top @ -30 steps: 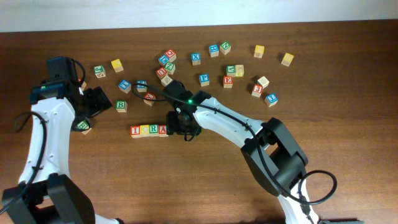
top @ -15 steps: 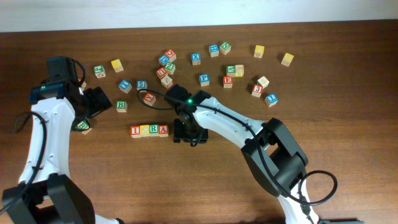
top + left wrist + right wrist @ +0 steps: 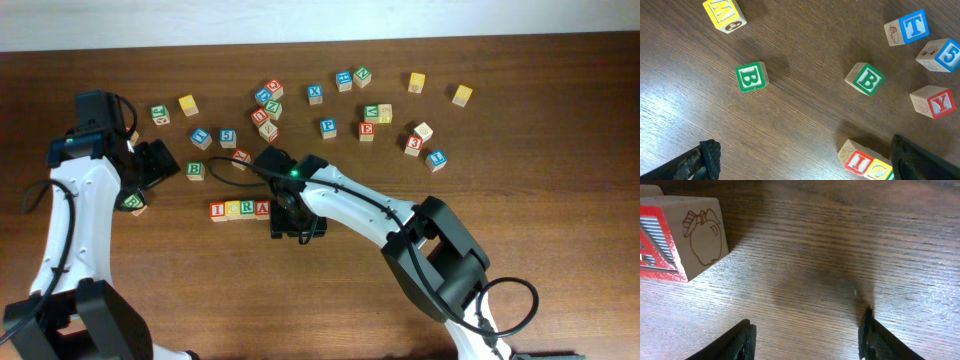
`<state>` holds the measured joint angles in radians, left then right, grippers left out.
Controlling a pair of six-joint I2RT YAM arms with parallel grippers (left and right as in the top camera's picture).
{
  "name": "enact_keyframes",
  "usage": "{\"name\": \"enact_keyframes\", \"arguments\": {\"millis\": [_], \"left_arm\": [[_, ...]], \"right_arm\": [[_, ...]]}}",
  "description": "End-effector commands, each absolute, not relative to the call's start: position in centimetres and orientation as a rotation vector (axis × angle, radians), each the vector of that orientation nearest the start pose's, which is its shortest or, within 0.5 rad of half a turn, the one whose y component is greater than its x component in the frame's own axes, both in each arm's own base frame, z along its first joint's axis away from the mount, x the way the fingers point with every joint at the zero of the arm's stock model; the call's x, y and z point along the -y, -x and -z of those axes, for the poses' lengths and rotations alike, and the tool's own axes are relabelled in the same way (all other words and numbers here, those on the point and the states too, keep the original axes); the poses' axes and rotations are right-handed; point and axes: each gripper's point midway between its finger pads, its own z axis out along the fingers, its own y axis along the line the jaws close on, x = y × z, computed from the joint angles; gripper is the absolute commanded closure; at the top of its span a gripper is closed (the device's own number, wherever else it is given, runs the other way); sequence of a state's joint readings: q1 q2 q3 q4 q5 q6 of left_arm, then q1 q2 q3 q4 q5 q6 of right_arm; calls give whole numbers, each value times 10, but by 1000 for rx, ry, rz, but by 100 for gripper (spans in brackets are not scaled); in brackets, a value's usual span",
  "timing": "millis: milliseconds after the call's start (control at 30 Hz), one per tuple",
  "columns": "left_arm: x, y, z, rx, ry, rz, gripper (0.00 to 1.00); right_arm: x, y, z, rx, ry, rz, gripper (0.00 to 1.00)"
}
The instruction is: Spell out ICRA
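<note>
ICRA row (image 3: 240,209) lay left of frame centre in overhead view, four blocks touching, letters in order. A block (image 3: 680,237) at row's right end; upper left of right wrist view, apple face showing. Right gripper (image 3: 292,228) sat just right of A block and lower in frame, fingers apart, nothing between. Left gripper (image 3: 158,163) at frame left, well apart from row, fingers spread, empty. Loose blocks (image 3: 328,127) scattered across upper frame. Judged: word spelled, release step done. Next move called for closing right gripper.

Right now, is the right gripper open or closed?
Open. The right gripper shows only bare table between its fingers; the A block sits aside.
</note>
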<state>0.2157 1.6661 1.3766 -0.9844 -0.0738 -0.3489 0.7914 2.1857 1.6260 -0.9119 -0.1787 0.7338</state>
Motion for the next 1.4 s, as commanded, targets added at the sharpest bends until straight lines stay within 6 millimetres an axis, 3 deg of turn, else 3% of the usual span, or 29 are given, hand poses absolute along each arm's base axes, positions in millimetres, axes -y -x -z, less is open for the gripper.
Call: {"name": "enact_keyframes", "arguments": {"millis": [0, 33, 133, 267, 333, 633, 1367], "left_arm": [[-91, -358, -131, -2716, 816, -65, 1], [-91, -358, -131, -2716, 816, -65, 1], [-91, -358, -131, -2716, 816, -65, 1], [-91, -358, -131, -2716, 816, -65, 1], [-91, -358, -131, -2716, 816, -65, 1], [-91, -358, -131, -2716, 816, -65, 1], [-91, -358, -131, -2716, 816, -65, 1]], "right_arm": [[-327, -282, 8, -3181, 121, -240, 44], [-327, -281, 8, -3180, 126, -239, 50], [-329, -281, 8, -3177, 130, -242, 81], [-329, -281, 8, -3177, 129, -243, 85], [-330, -281, 8, -3176, 130, -252, 96], [-357, -279, 2, -3165, 227, -473, 96], [-386, -289, -4, -3052, 287, -581, 96]]}}
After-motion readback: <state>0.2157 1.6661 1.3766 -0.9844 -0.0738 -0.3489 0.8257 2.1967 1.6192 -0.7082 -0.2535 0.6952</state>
